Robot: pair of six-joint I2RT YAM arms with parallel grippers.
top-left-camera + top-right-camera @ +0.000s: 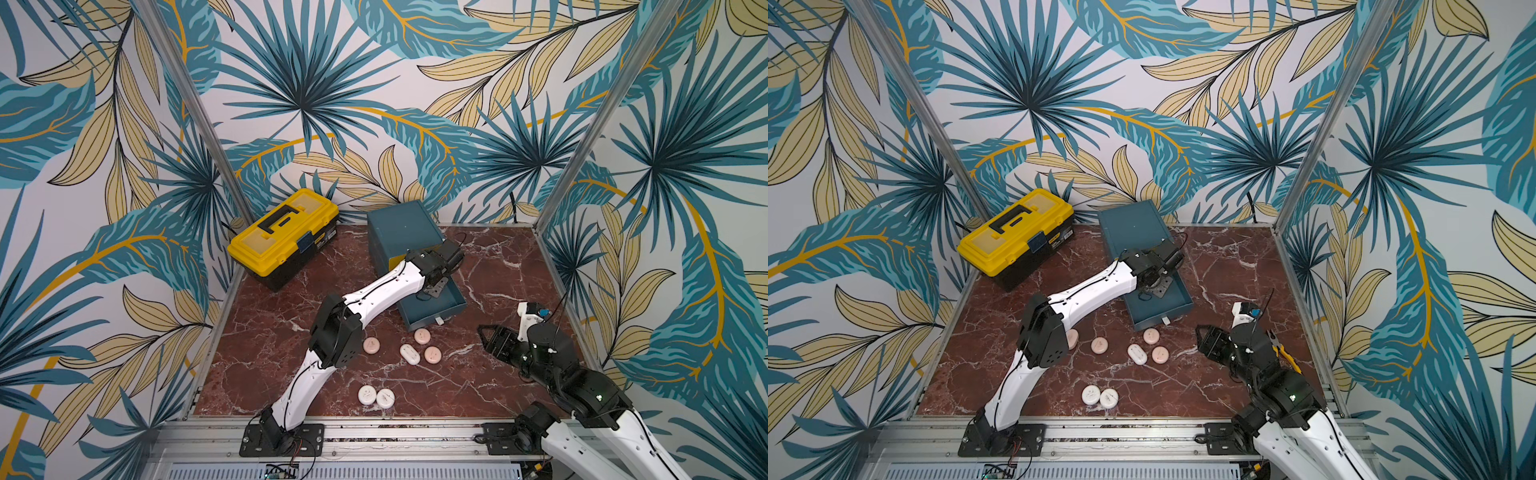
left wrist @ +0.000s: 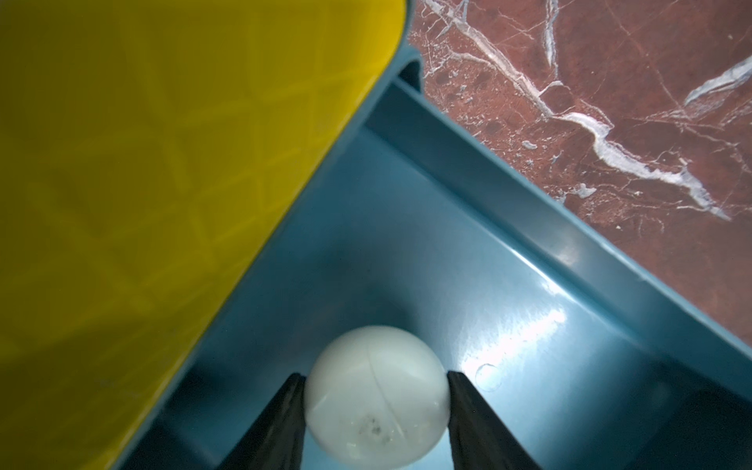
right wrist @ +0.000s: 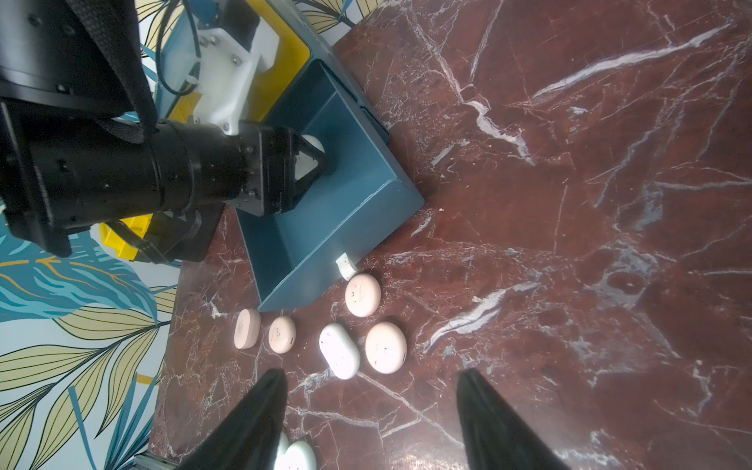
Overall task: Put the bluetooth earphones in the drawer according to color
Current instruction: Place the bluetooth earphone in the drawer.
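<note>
The teal drawer chest [image 1: 399, 228] stands at the back with one teal drawer [image 1: 446, 309] pulled out. My left gripper [image 2: 375, 373] reaches down into that drawer [image 2: 407, 244], opening around a white earphone case [image 2: 376, 403] just above the drawer floor. The yellow drawer front [image 2: 162, 162] is close beside it. On the marble lie pink cases [image 1: 371, 345] [image 1: 422, 336] [image 1: 432, 355], a white one [image 1: 409, 354] and two more white ones [image 1: 367, 395] [image 1: 385, 398]. My right gripper [image 3: 373, 372] hovers open and empty to their right.
A yellow toolbox [image 1: 284, 235] with a black handle sits at the back left. Yellow-handled pliers [image 1: 1283, 353] lie by the right arm. Another pink case [image 1: 1072, 338] is half hidden behind the left arm. Patterned walls close in three sides.
</note>
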